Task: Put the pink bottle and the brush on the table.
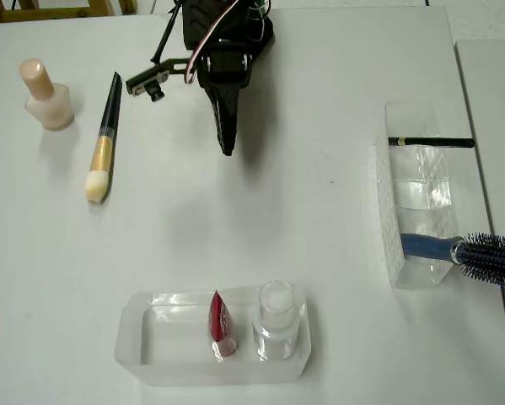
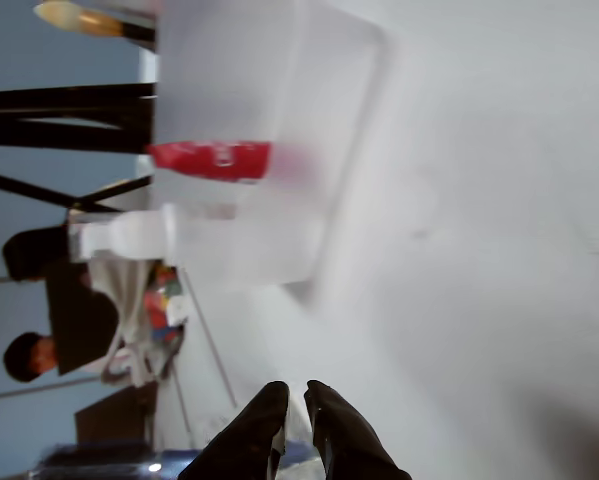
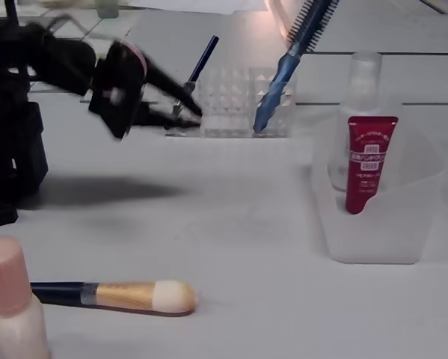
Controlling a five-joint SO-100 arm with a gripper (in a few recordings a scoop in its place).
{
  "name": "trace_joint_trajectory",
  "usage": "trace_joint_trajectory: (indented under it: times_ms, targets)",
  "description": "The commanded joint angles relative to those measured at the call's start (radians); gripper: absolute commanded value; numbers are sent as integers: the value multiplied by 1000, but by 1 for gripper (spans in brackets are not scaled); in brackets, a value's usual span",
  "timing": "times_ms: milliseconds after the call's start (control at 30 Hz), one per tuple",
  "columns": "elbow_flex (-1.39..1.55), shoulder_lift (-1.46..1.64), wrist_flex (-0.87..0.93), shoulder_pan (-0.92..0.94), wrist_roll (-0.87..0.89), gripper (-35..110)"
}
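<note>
Since both task items already lie out on the bare white table (image 1: 319, 253), the job looks essentially finished, judging from how things sit. In the overhead view the pink bottle (image 1: 45, 94) stands upright toward ten o'clock of the tabletop, cap up, resting on its squat base so it will not roll. Just beside it, at its three o'clock and not touching, the brush (image 1: 104, 139) lies flat on its side, dark handle pointing toward twelve and cream bristles toward six; laid down like that it has nowhere to tip. The fixed view shows the same pair close up, the bottle (image 3: 10, 307) in front and the brush (image 3: 115, 296) lying behind it.

Further out, the gripper (image 1: 227, 139) hangs near twelve o'clock, well apart from both items, carrying nothing; in the wrist view its fingertips (image 2: 297, 400) sit nearly pressed together with only a thin gap, which suits an arm pulled clear once it has let go.

At six o'clock a translucent tray (image 1: 151, 359) holds the red tube (image 1: 221, 325) and the clear bottle (image 1: 277, 321) upright. At three o'clock a clear organiser (image 1: 391, 228) props the blue hairbrush (image 1: 480, 256) and a thin black stick (image 1: 431, 142), both leaning out over its rim.
</note>
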Motion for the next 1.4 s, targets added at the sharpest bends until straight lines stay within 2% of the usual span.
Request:
trace_joint_trajectory:
  times_ms: [0, 533, 900, 1367]
  targets:
    - [54, 120, 57, -5, 3, 0]
    - [89, 282, 370, 48, 60, 0]
    - [91, 282, 448, 54, 55, 0]
    - [91, 282, 449, 55, 52, 0]
